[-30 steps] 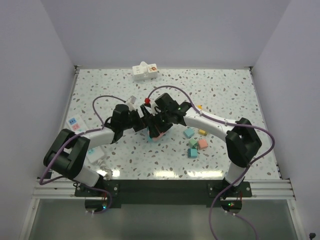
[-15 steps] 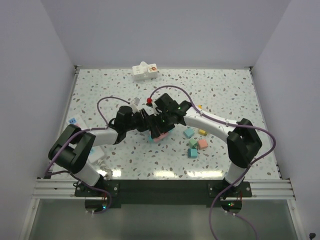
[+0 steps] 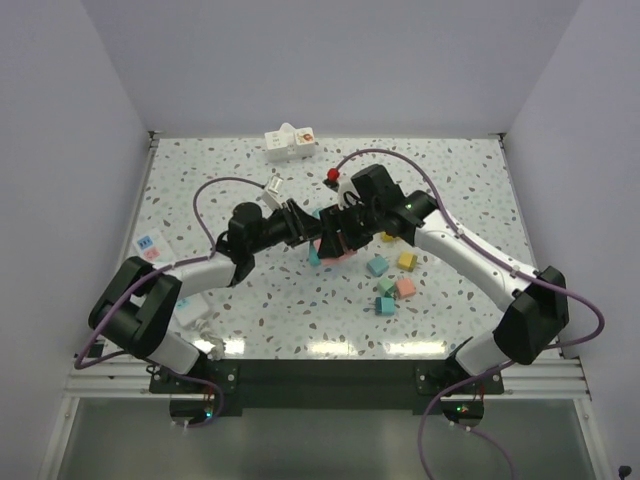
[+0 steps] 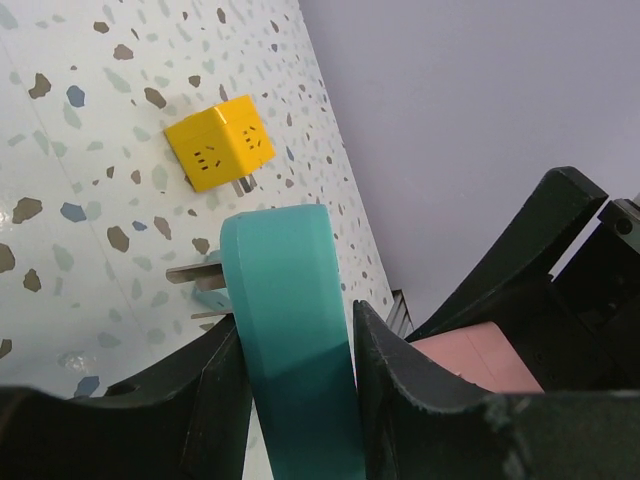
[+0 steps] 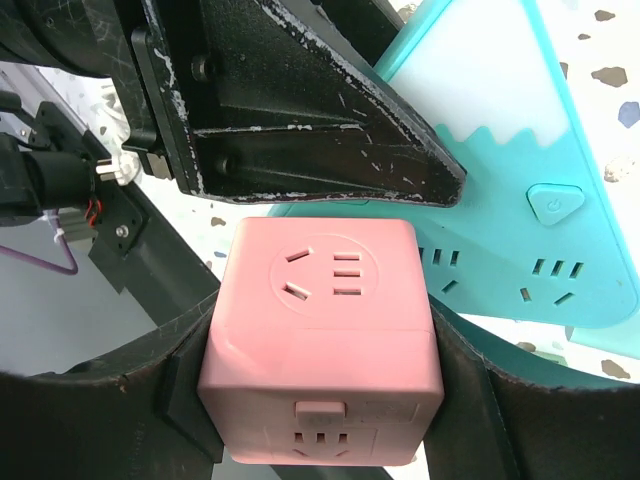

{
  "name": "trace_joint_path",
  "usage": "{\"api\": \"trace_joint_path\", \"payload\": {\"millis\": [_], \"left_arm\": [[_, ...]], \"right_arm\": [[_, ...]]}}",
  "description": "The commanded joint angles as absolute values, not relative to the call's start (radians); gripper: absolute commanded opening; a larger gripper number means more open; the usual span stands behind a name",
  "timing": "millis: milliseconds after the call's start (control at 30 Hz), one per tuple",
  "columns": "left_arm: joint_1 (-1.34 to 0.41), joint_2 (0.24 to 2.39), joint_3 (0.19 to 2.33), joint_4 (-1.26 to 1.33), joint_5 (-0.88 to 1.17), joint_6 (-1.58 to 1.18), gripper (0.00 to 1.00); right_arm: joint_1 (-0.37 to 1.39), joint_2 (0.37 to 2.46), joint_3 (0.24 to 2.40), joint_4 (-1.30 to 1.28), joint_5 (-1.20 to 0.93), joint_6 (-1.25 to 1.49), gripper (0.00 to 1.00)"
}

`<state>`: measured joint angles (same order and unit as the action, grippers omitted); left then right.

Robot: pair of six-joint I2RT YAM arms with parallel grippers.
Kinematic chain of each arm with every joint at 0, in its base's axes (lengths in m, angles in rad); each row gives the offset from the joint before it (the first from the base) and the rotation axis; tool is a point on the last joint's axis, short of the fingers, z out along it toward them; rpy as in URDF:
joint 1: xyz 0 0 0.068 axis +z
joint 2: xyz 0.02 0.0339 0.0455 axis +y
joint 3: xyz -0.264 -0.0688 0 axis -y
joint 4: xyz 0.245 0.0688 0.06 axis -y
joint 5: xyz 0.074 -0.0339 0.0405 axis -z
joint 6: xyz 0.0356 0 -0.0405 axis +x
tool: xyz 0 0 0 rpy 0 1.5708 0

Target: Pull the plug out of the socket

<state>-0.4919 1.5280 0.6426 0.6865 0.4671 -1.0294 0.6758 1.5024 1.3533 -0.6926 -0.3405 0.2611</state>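
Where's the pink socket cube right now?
Mid-table in the top view: the pink socket cube is clamped in the right gripper, right next to the teal socket block held by the left gripper.

Speckled tabletop point(image 3: 460, 170): a white block point(image 3: 290, 142) sits at upper centre, against the back edge. Right of centre is a loose cluster of a yellow cube point(image 3: 407, 261), a pink cube point(image 3: 405, 288) and teal cubes point(image 3: 377, 266). Blue-and-pink cards point(image 3: 150, 246) lie at the left edge.
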Motion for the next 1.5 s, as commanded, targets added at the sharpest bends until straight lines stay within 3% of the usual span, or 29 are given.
{"api": "trace_joint_path", "payload": {"millis": [0,500,700,833,1033,1233,1467], "left_arm": [[-0.407,1.597,0.546,0.4,0.382,-0.764,0.0],[-0.413,1.632,0.767,0.168,0.304,-0.73,0.0],[-0.405,1.57,0.767,0.147,0.293,-0.724,0.0],[-0.384,1.479,0.772,0.112,0.278,-0.733,0.0],[-0.157,1.318,0.77,-0.119,0.177,-0.637,0.0],[0.092,1.247,0.753,-0.291,0.118,-0.549,0.0],[0.205,1.224,0.747,-0.396,0.028,-0.52,0.0]], "right_arm": [[0.555,1.341,1.416,-0.802,-0.27,0.284,0.0],[0.66,1.552,1.47,-0.871,-0.031,0.31,0.0],[0.646,1.46,1.493,-0.929,0.014,0.282,0.0],[0.62,1.456,1.439,-0.998,0.185,0.294,0.0],[0.531,1.532,1.348,-0.928,0.319,0.368,0.0],[0.48,1.609,1.298,-0.851,0.281,0.416,0.0],[0.466,1.62,1.188,-0.827,0.27,0.454,0.0]]}}
